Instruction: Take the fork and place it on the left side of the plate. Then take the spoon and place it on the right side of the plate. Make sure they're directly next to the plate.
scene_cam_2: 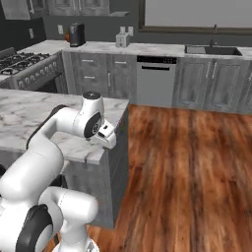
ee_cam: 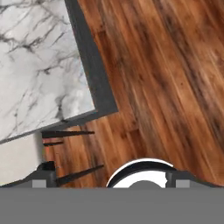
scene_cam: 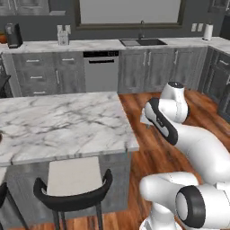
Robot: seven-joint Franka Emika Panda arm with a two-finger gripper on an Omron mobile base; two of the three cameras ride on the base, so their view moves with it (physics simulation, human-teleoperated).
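Note:
The fork, the plate and the spoon are out of view. My gripper [ee_cam: 112, 178] hangs open beside the right end of the marble island [scene_cam: 58, 121], over the wood floor [ee_cam: 166, 78], with nothing between its fingertips [ee_cam: 44, 171]. From the base cameras the hand [scene_cam: 155, 117] sits just off the island's corner [scene_cam_2: 106, 134], well above counter height. A tiny dark sliver [scene_cam: 1, 136] lies at the island's left edge; I cannot tell what it is.
A black stool with a pale seat [scene_cam: 74, 184] stands under the island's near edge. Grey cabinets, a dishwasher [scene_cam: 101, 69] and a sink [scene_cam: 141, 42] line the back wall. Open wood floor [scene_cam_2: 187, 162] stretches to the right of the island.

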